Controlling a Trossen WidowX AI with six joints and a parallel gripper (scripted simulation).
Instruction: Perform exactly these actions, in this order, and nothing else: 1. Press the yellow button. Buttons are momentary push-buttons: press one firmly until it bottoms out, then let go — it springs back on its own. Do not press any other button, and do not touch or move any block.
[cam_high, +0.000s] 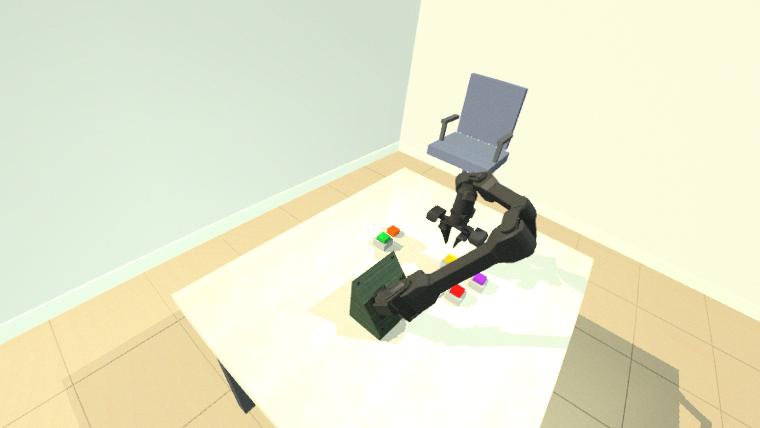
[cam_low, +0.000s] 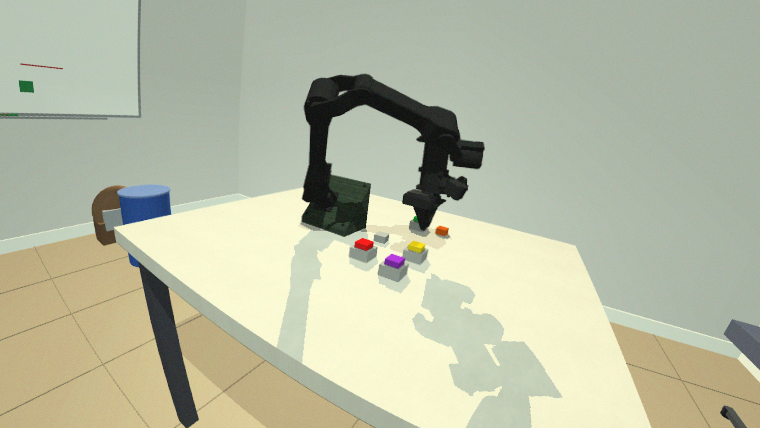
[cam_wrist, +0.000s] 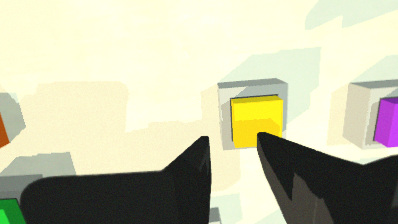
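Gripper fingers part-open with a narrow gap, nothing pinched between them. Wrist view: tips point toward 12 o'clock, and the yellow button sits just past them at about 1 o'clock. The right fingertip overlaps the button's near edge, the left tip lies off over bare table at the button's 9 o'clock side. Can't tell from that view whether a tip touches the cap. The exterior view shows the gripper raised, with the yellow button nearer the camera than the tips, so I judge them apart.

Cap is square, no long axis to line up with.

Outward: purple button at 3 o'clock of yellow, well apart from the tips. Green button at 9 o'clock, low left corner, near the left finger's base. An orange block shows at the left edge.

If a press is still needed: shift toward 1 o'clock to centre, then go down.
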